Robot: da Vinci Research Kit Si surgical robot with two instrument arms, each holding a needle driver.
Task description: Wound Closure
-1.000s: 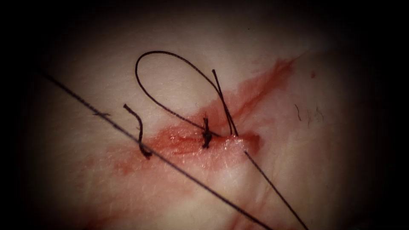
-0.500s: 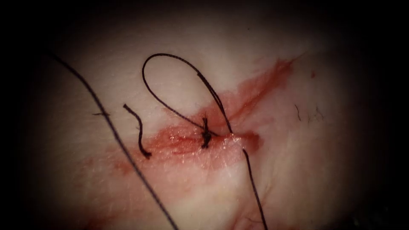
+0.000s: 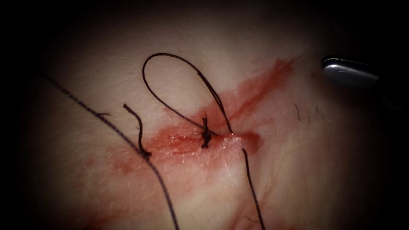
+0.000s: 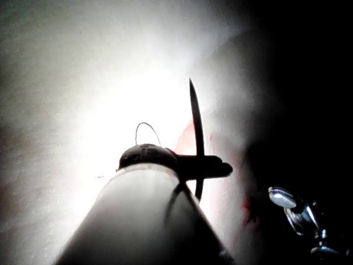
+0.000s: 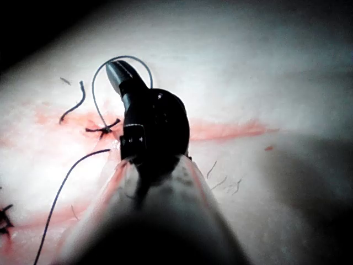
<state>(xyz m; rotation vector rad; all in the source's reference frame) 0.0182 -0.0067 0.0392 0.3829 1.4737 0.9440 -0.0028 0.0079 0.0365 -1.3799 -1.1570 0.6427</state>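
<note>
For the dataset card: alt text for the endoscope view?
A knot sits on the red-stained cut in the tissue, with a thread loop rising to its upper left. Two thread strands run down out of view, and the right tool enters at upper right.

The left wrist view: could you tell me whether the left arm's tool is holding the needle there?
Yes, the left arm's tool has its jaws shut across the needle, which stands up dark and curved from the grip.

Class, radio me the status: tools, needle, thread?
Left tool shut on needle past mid-curve, off the tissue. Right tool shut, empty, right of cut. Thread loop slack at knot.
</note>
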